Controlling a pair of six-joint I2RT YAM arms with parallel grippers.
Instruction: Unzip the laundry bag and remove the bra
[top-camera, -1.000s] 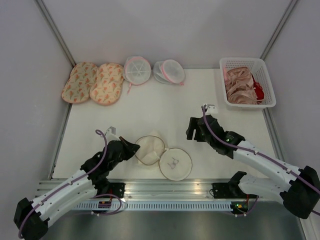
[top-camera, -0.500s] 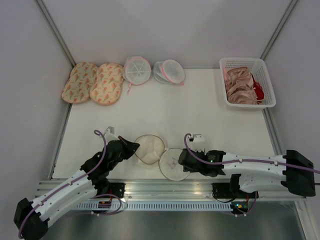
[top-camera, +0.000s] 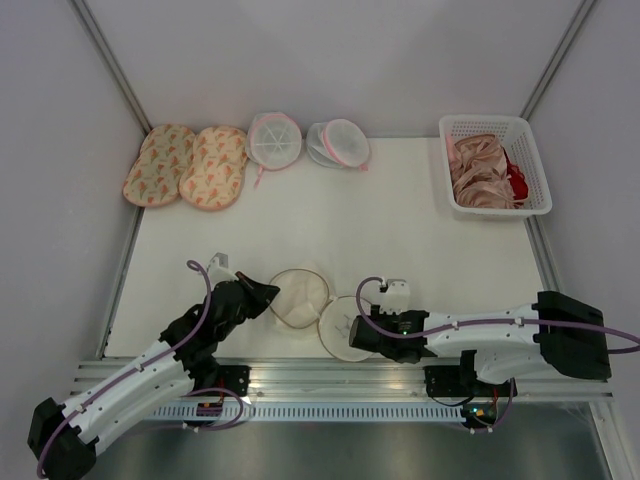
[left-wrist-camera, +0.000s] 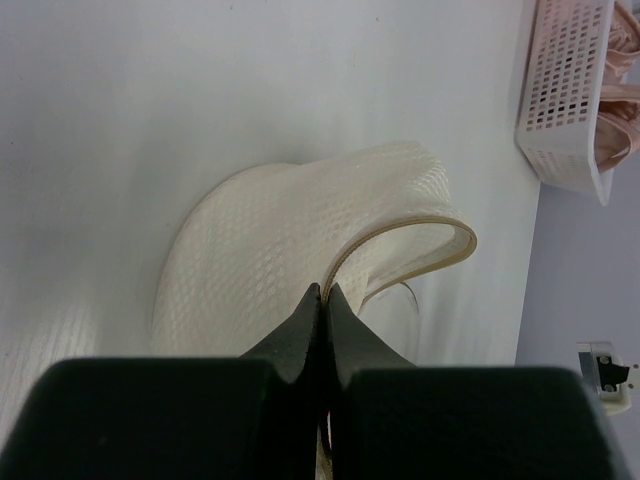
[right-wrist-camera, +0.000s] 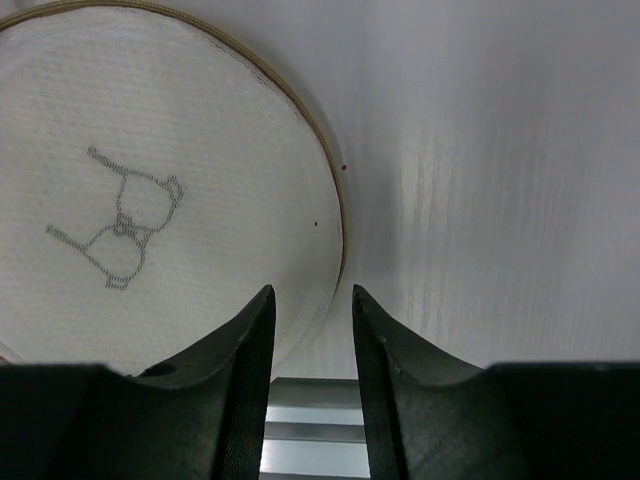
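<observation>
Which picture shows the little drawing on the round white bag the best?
The right wrist view: the drawing sits large and sharp on the laundry bag. In the top view, the right pincer is over that spot. The left wrist view shows only the bag's other half, no drawing.

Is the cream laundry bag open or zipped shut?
Open: the laundry bag lies spread in two round halves, one edge pinched by the left gripper.
</observation>
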